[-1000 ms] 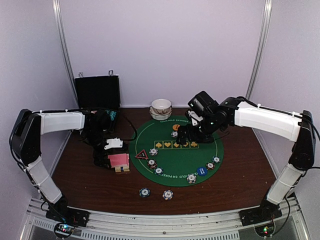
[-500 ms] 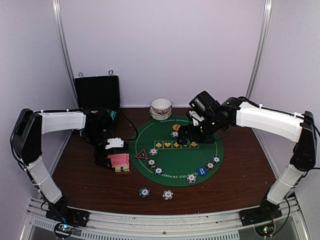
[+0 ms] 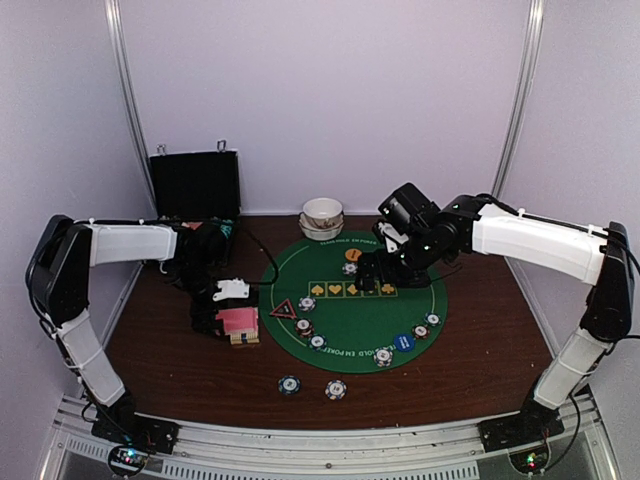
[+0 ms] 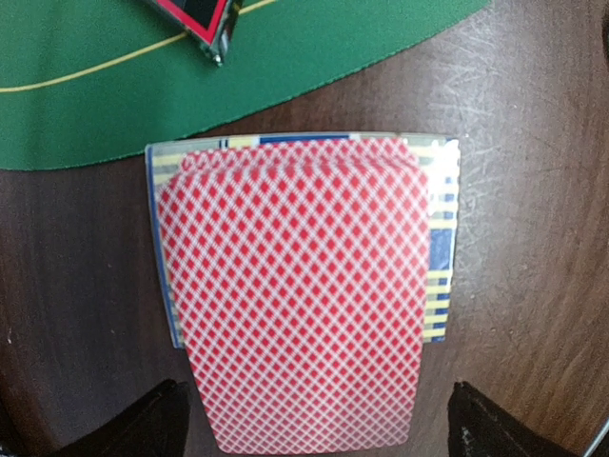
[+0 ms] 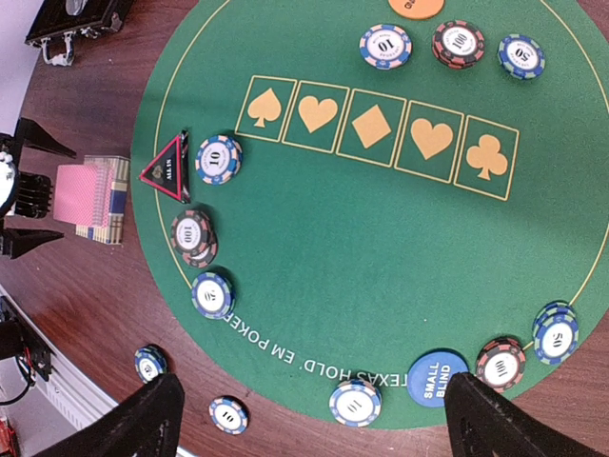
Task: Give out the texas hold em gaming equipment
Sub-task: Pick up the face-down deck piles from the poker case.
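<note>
Card deck position: a pink-backed card deck (image 4: 300, 286) is stacked face down on a blue and yellow striped box (image 4: 441, 248), which is set on the dark wooden desk (image 4: 533, 143) just beside the left edge of the green mat (image 4: 86, 86).
Deck axis: the long axis is aimed at the mat. One short end is turned toward the red-rimmed triangle marker (image 4: 195, 19), the other toward the left hand.
Deck lie: the cards are laid flat, slightly skewed on the box.
Left hand (image 4: 314, 419): it is held above the deck's near short end, with its fingers spread wide to either side and nothing gripped.
Right hand (image 5: 319, 424): it is poised over the mat, fingers apart and empty.
Risk: several cards, or the box as well, may be pinched instead of a single card.
Cause: the stack is loose and nearly as wide as the box.
Second risk: the top cards may be fanned or pushed off toward the mat if the stack is brushed from above.
</note>
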Motion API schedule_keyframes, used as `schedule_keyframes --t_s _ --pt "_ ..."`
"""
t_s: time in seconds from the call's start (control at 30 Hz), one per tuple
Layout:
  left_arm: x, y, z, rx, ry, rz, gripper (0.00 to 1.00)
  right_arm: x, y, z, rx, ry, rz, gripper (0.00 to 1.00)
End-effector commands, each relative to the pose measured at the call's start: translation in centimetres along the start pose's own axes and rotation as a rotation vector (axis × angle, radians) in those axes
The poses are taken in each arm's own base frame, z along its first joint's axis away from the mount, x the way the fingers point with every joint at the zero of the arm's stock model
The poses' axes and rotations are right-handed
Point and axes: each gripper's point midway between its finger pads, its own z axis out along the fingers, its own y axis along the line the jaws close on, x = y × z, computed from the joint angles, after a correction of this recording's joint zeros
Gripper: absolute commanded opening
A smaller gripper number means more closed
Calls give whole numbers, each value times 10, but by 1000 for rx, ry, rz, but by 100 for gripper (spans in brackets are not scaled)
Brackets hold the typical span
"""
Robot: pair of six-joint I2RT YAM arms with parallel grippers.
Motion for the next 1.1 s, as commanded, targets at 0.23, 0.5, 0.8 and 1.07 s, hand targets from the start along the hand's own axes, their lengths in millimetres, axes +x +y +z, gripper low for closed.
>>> schedule_keyframes --t_s 0.23,0.5,0.8,1.07 --pt "-3 11 10 -29 4 -16 98 2 -2 -10 2 -11 0 100" --pt "-2 11 17 -20 3 -25 98 4 -3 -11 7 -9 0 99" --pt "2 10 24 -12 20 -25 98 4 -3 -13 6 -11 0 99" --pt "7 12 33 -11 48 -45 98 3 -2 -13 4 -11 -3 99"
